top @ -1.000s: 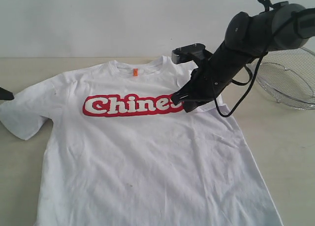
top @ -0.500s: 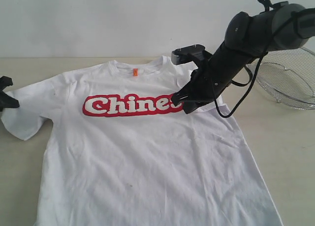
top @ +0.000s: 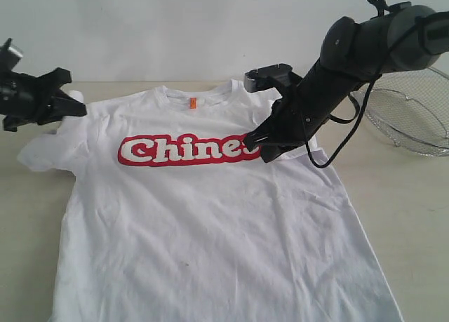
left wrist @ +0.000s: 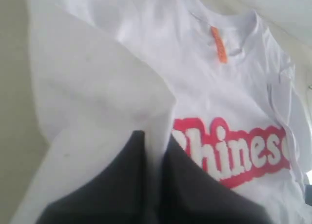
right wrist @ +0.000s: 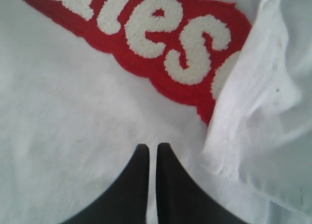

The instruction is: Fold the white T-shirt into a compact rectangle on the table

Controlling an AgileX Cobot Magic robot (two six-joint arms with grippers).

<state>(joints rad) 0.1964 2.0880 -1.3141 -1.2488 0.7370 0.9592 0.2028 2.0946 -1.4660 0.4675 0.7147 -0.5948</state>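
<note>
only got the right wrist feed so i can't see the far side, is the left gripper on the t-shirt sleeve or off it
Observer: On it. The left gripper is shut on the sleeve of the white T-shirt, holding its edge raised above the table.
Operator: anything else on the table near my arm
Observer: A wire-mesh basket at the far right, apart from the shirt.
Operator: where on the shirt is my gripper
Observer: The right gripper is at the end of the red "Chinese" lettering, at chest height.
</note>
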